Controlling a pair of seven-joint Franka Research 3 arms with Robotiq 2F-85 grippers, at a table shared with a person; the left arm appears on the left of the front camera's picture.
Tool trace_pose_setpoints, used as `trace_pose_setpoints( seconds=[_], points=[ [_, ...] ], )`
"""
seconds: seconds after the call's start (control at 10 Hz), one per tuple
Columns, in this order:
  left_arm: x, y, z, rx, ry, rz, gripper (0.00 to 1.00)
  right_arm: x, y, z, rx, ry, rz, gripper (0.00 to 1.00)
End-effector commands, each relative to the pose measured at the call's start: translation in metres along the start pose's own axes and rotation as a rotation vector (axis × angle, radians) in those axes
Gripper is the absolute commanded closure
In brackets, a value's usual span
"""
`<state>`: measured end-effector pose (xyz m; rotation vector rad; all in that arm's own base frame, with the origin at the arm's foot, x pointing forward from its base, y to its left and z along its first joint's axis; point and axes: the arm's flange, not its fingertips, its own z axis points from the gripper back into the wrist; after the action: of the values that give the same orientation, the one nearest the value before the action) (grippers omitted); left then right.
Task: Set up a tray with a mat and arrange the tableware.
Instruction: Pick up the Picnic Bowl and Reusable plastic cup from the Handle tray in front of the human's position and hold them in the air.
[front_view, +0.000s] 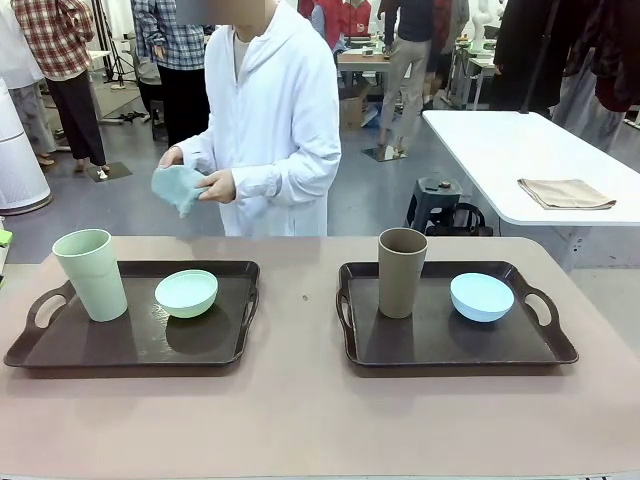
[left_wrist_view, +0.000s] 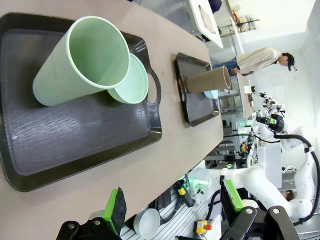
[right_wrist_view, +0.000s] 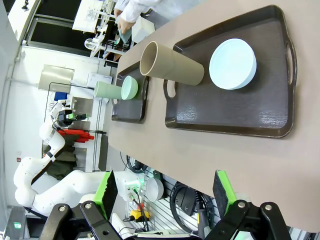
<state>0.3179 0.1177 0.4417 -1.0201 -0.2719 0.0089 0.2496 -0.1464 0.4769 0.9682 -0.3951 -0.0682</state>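
Observation:
Two dark brown trays lie on the table. The left tray carries an upright pale green cup and a pale green bowl. On the right tray stand a brown cup and a light blue bowl. Across the table, a person in a white coat holds a folded pale blue mat in both hands. My left gripper is open above the table's near edge, short of the left tray. Open too, my right gripper hangs near the right tray.
A second white table with a folded tan cloth stands at the back right, a small stool beside it. Bare table surface lies in front of and between the trays. Other people stand farther back.

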Motion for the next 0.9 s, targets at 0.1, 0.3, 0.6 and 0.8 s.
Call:
trace_pose_setpoints(
  seconds=[0.1,0.3,0.6,0.8],
  points=[
    [0.0015,0.0005,0.0002,-0.022,-0.009,-0.004,0.0,0.003,-0.0013,0.0005,0.025,-0.007,0.021,0.0],
    [0.0015,0.0005,0.0002,-0.022,-0.009,-0.004,0.0,0.003,-0.0013,0.0005,0.025,-0.007,0.021,0.0],
    [0.0015,0.0005,0.0002,-0.022,-0.009,-0.004,0.0,0.003,-0.0013,0.0005,0.025,-0.007,0.021,0.0],
    [0.0015,0.0005,0.0002,-0.022,-0.009,-0.004,0.0,0.003,-0.0013,0.0005,0.025,-0.007,0.021,0.0]
  ],
)
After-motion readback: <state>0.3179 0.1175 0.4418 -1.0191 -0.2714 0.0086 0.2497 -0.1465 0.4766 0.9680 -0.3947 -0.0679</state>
